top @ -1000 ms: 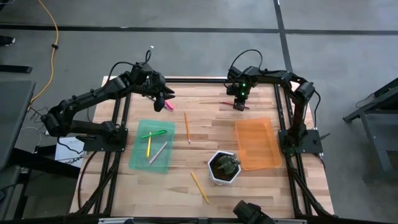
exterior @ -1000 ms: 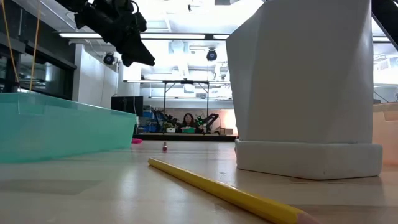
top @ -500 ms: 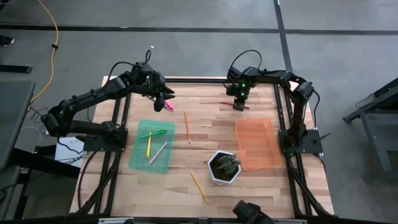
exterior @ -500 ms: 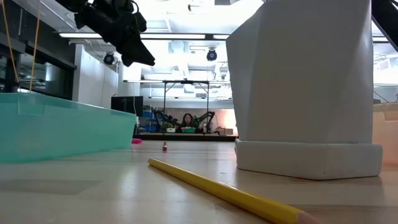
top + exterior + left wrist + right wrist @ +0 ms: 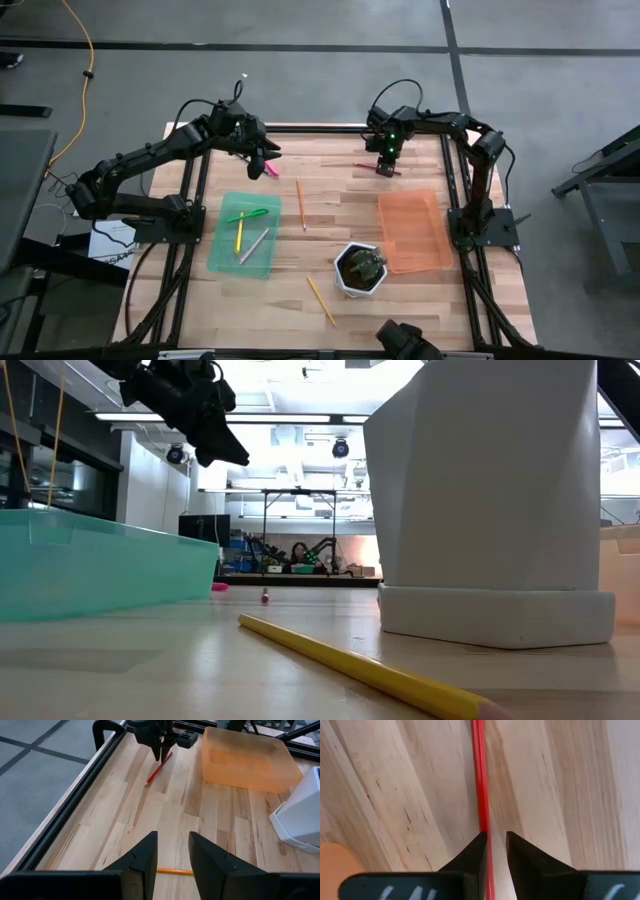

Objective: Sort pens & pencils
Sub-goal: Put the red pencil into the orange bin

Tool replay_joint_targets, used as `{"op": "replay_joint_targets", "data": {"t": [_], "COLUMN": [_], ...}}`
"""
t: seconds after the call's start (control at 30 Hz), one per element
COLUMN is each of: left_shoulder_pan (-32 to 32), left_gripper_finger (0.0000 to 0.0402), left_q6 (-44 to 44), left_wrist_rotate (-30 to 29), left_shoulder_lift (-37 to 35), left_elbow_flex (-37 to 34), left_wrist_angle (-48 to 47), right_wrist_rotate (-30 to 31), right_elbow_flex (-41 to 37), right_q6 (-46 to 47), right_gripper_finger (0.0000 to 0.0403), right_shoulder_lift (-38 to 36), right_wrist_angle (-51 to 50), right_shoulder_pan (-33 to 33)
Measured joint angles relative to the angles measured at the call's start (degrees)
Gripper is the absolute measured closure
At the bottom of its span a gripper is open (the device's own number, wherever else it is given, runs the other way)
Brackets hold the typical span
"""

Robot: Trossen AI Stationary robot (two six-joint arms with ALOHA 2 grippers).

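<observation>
The red-brown pencil (image 5: 480,780) lies flat on the wooden table at the far right. My right gripper (image 5: 496,836) points down at it, open a little, one finger on each side. My left gripper (image 5: 172,837) hangs open and empty above the far left, over a pink pen (image 5: 270,170). An orange pencil (image 5: 301,203) lies mid-table and a yellow pencil (image 5: 320,300) near the front. Green, yellow and grey pens lie in the green tray (image 5: 224,262). My right gripper comes at the red-brown pencil from above, its fingers across it. The pencil (image 5: 486,870) runs close along one finger's (image 5: 475,857) inner edge, with a gap to the other finger. I cannot tell whether that finger touches it. The pencil rests flat on the table.
An orange tray (image 5: 413,232) sits at the right, near my right gripper. A white pot (image 5: 360,268) holding a dark plant stands at the front centre. A black frame (image 5: 75,795) runs along the table's edges.
</observation>
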Motion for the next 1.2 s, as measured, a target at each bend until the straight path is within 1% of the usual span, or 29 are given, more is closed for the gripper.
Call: {"op": "replay_joint_targets", "data": {"t": [0.5, 0.73, 0.9, 1.2], "left_shoulder_pan": [0.0, 0.0, 0.0, 0.0], "left_gripper_finger": [0.0305, 0.0305, 0.0305, 0.0305], "left_q6": [0.47, 0.54, 0.67, 0.64], "left_wrist_rotate": [0.0, 0.0, 0.0, 0.0], "left_shoulder_lift": [0.0, 0.0, 0.0, 0.0], "left_elbow_flex": [-0.01, -0.02, -0.01, -0.02], "left_wrist_angle": [0.0, 0.0, 0.0, 0.0], "right_wrist_rotate": [-0.47, -2.95, -3.19, -3.49], "right_elbow_flex": [0.0, 0.0, 0.0, 0.0], "right_q6": [0.43, 0.48, 0.44, 0.5], "right_gripper_finger": [0.0341, 0.0341, 0.0341, 0.0315], "right_shoulder_lift": [0.0, 0.0, 0.0, 0.0], "right_wrist_angle": [-0.06, -0.12, -0.19, -0.23], "right_shoulder_pan": [-0.01, -0.01, -0.01, -0.01]}}
